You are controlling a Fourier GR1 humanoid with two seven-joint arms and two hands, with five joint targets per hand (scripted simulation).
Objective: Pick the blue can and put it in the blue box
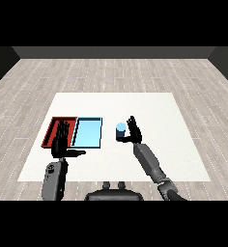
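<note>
While the blue can (121, 131) stands upright on the white table (174, 144) just right of frame centre, the right hand (134, 130) sits at its right side, fingers straight, thumb reaching under it, not curled round. Light blue tray (87, 132) lies left of the can, red tray (53, 130) beside it. Left hand (61, 142) hovers over the red tray, fingers together.

Even, soft lighting, bright white table (149, 103), no glare, dim surrounding floor (111, 72)
</note>
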